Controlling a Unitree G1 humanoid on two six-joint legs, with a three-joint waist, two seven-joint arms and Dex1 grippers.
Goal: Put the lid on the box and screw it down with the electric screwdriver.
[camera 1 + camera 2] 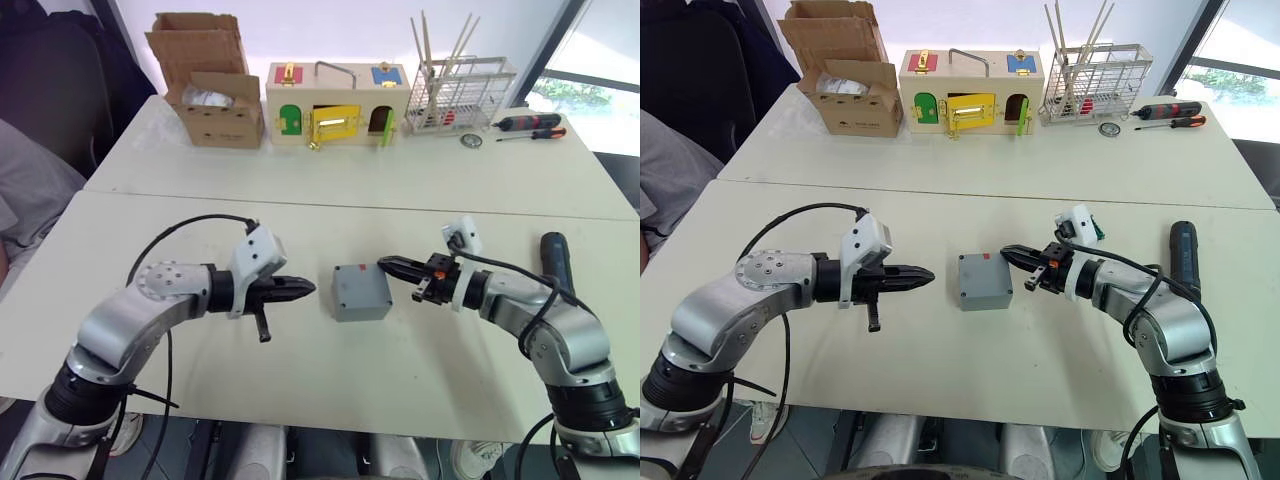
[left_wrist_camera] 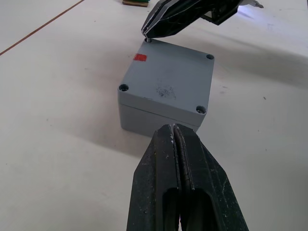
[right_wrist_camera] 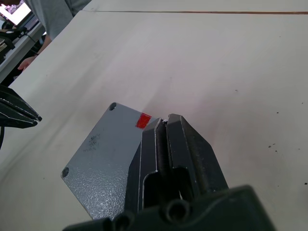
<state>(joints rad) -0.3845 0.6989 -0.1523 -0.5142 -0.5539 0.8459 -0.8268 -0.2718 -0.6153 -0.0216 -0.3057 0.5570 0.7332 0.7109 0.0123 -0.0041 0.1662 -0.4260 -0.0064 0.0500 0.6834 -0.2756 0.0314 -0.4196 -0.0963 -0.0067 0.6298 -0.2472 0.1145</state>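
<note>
The grey box (image 1: 361, 304) stands in the middle of the table with the lid (image 1: 358, 283) lying flat on top, a red label (image 2: 139, 57) near one corner. My left gripper (image 1: 308, 289) is shut and empty, pointing at the box from a short gap to its left. My right gripper (image 1: 385, 265) is shut on a small screw, its tip at the lid's far right corner, beside the red label. The dark electric screwdriver (image 1: 556, 255) lies on the table to the right, behind my right arm.
Along the far table stand a cardboard carton (image 1: 210, 90), a wooden box with coloured doors (image 1: 335, 105) and a wire rack (image 1: 458, 95). Two hand screwdrivers (image 1: 530, 125) lie at the back right. A person (image 1: 25, 200) sits at the left edge.
</note>
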